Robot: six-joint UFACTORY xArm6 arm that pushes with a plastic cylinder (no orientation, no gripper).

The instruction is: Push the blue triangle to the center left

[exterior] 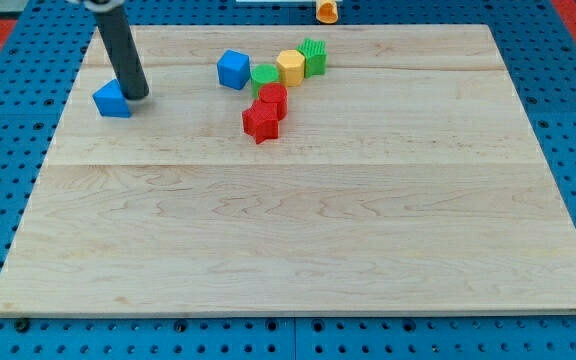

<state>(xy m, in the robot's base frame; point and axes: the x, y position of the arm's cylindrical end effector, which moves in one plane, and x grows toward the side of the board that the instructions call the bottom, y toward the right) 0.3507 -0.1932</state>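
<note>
The pale wooden board point(298, 250) is seen bare along the view's bottom; the blue triangle block point(112, 100) is placed upper left, touched on its right by my tip point(136, 97), nothing gripped

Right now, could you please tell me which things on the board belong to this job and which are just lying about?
For the job:
- blue triangle, near the board's upper left
- my tip, against the triangle's right side

Lying about:
- blue cube
- green block
- yellow block
- second green block
- two red blocks
- orange object off the board
</note>
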